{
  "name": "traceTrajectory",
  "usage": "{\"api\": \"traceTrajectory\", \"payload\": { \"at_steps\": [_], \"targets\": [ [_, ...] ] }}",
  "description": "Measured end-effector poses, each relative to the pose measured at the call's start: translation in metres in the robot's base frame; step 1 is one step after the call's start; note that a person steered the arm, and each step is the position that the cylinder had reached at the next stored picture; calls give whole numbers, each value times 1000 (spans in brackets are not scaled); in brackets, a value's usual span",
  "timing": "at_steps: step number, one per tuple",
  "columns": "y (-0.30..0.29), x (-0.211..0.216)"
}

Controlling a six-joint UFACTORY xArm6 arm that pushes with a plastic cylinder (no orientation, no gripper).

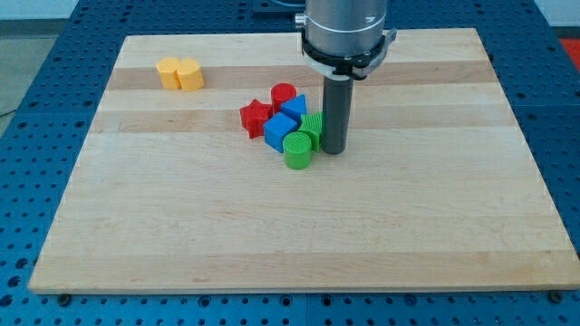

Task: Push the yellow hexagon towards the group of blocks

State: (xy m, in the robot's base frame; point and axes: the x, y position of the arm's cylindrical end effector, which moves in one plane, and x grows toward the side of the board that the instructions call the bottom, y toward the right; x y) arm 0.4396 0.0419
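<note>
Two yellow blocks sit touching at the view's upper left: a yellow hexagon (168, 72) and a yellow rounded block (190, 75) on its right. A group of blocks lies near the board's middle: a red star (255, 118), a red cylinder (284, 94), a blue block (294, 110), a second blue block (279, 131), a green block (313, 127) and a green cylinder (297, 150). My tip (333, 149) rests on the board just right of the green blocks, close to or touching them, far from the yellow hexagon.
The wooden board (299, 235) lies on a blue perforated table (36, 109). The arm's grey wrist (347, 32) hangs over the board's top middle.
</note>
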Motion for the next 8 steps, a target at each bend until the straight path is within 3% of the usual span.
{"api": "traceTrajectory", "payload": {
  "at_steps": [2, 6, 7, 8],
  "targets": [
    [49, -48],
    [-217, -208],
    [-281, -215],
    [-293, -184]
  ]
}}
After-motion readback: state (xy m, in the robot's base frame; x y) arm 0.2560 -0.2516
